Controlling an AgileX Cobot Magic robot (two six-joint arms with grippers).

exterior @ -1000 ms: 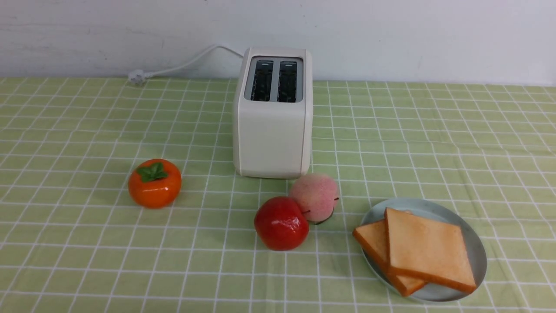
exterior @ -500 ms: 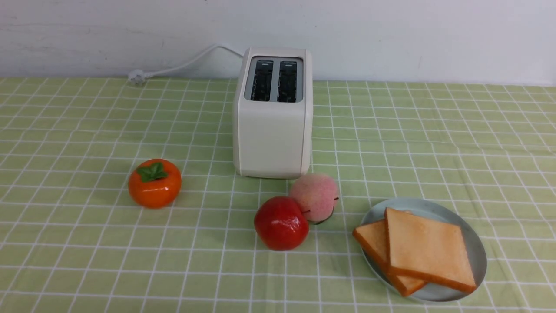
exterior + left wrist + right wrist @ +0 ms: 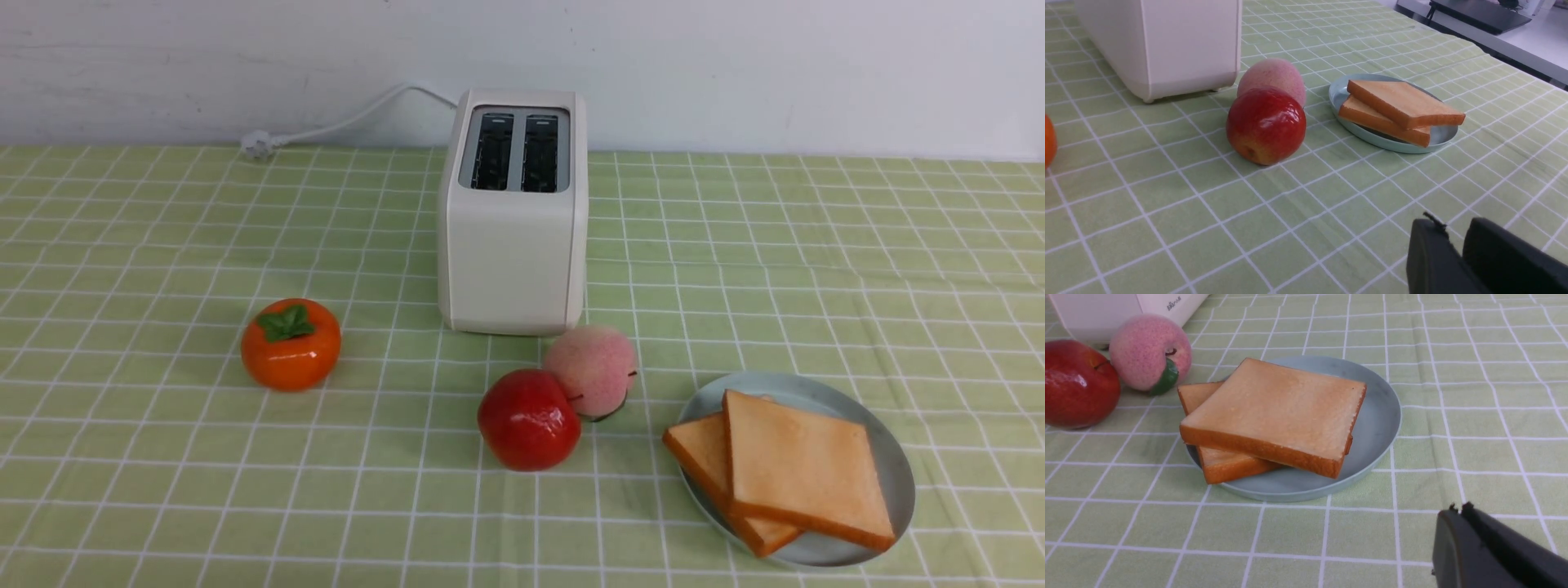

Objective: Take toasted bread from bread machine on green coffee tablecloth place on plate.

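Both toast slices (image 3: 804, 478) sit stacked, the lower one overhanging the plate (image 3: 894, 461) rim, so with your right gripper (image 3: 1459, 512) closed empty and left gripper (image 3: 1457, 249) barely parted, any nudge slides it onto the cloth (image 3: 163, 457).

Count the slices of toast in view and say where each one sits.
2. The top slice lies on the plate, overlapping the lower slice, which pokes out toward the red apple. The toaster slots look empty.

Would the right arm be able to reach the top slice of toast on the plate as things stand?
Probably yes. The top slice of toast lies uncovered on the plate, and only bare tablecloth separates it from the right gripper, which is shut and would need opening.
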